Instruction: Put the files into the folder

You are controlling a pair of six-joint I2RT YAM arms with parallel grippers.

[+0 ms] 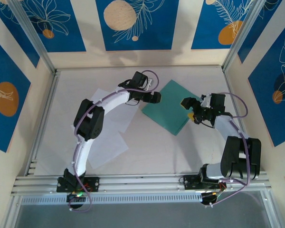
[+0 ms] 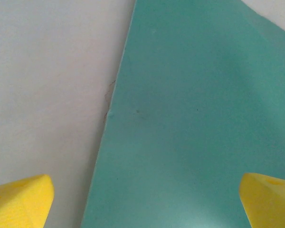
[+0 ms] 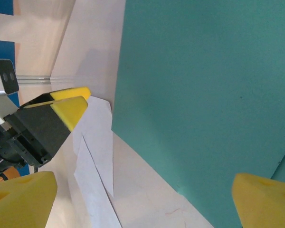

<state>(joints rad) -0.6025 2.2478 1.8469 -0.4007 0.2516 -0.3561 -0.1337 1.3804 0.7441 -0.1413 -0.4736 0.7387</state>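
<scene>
Up top: both sets of jaws spread wide, nothing in either. Left gripper over one edge of the folder, right gripper over the opposite edge, so the teal card sits flat between the two. Files back behind the left gripper, along its arm: two white sheets close together, well apart from the right gripper. Pale table, smooth and matt by the look of it. Panelled walls on three sides, fair room to work.

Over to the left wrist: yellow fingertips far apart, empty. Folder directly below and ahead, its long edge running forward between them, bare table off toward the left finger. Looks thin, light, a bit springy; a faint ripple in the cover.

Right wrist now: tips again wide, gripping nothing. Folder ahead and to the right, sheets ahead-left by the other gripper. Paper lying dead flat, so probably floppy, slippery and hard to pinch from above. Best bet, by judgement: take a free corner or edge, and lift the folder's cover at its open edge.
</scene>
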